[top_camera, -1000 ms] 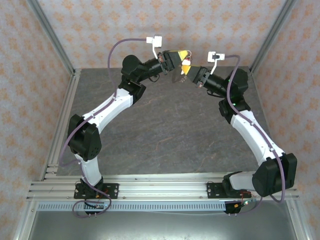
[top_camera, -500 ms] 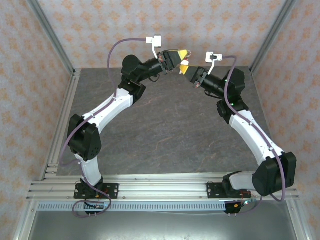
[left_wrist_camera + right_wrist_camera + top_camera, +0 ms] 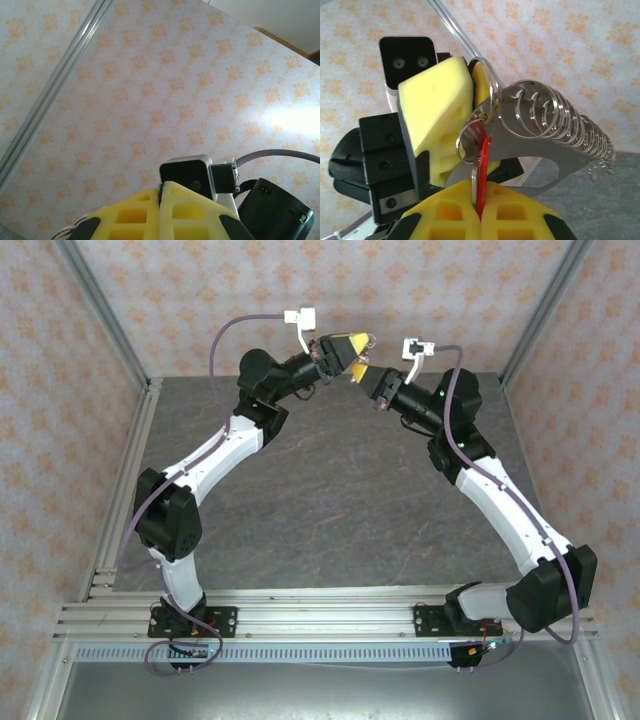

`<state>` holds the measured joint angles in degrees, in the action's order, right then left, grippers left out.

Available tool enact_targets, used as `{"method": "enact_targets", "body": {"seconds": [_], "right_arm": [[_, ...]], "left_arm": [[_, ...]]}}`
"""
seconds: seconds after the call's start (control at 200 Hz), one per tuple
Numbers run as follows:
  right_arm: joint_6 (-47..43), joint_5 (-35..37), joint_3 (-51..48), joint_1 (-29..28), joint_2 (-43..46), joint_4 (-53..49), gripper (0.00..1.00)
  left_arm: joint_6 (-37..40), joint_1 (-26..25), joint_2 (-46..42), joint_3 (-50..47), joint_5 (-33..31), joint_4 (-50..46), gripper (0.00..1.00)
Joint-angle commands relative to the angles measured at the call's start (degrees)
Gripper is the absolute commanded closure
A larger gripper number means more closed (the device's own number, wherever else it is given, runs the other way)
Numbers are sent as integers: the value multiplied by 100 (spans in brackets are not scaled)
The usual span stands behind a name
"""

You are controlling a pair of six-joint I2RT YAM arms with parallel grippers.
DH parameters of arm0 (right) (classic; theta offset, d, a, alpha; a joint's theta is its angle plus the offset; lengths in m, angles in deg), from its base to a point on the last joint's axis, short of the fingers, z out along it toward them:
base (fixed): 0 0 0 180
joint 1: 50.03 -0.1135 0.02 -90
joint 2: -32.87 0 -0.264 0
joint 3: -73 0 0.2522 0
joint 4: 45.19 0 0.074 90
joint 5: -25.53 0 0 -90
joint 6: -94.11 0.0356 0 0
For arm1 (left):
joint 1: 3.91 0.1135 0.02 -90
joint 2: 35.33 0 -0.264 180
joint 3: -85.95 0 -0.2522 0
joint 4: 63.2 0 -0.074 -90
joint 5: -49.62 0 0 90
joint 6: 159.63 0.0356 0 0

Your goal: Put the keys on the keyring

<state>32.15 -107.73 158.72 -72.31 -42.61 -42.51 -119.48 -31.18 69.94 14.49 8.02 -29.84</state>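
Observation:
In the right wrist view my right gripper [image 3: 480,192] is shut on the keys [image 3: 482,167], a red piece pressed against a silver blade, standing upright between the yellow fingers. A small split ring [image 3: 462,145] on the keys overlaps the near end of the keyring [image 3: 560,160], a flat grey metal loop with several wire rings fringing its top edge. My left gripper [image 3: 470,95] grips that end of the keyring. In the left wrist view my left gripper [image 3: 162,189] is shut with a thin dark edge between its fingers. From above, both grippers [image 3: 352,344] [image 3: 363,373] meet high near the back wall.
The patterned back wall [image 3: 420,290] stands directly behind both grippers, with metal frame posts [image 3: 545,310] at the corners. The dark stone tabletop [image 3: 340,490] lies far below them. The right wrist camera housing [image 3: 187,175] sits just beyond the left fingertips.
Both grippers have barely moved. The right gripper has drawn only slightly closer under the left one. Both grips are unchanged.

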Motion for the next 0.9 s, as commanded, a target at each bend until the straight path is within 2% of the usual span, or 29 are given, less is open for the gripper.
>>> {"method": "enact_targets", "body": {"seconds": [0.0, 0.205, 0.33, 0.575, 0.896], "right_arm": [[-329, 109, 34, -259, 92, -414, 100], [-334, 1267, -129, -192, 464, -882, 100], [-427, 1639, -174, -180, 652, -1074, 100], [-672, 1375, 233, -234, 482, -1587, 100], [-592, 757, 456, -494, -1, -1474, 100]], "left_arm": [[86, -214, -86, 49, 134, 137, 100], [366, -215, -146, 9, 108, -167, 100], [588, -209, -199, -60, 92, -373, 100], [818, -231, -221, -118, 46, -607, 100], [718, -272, -126, -56, 20, -504, 100]]}}
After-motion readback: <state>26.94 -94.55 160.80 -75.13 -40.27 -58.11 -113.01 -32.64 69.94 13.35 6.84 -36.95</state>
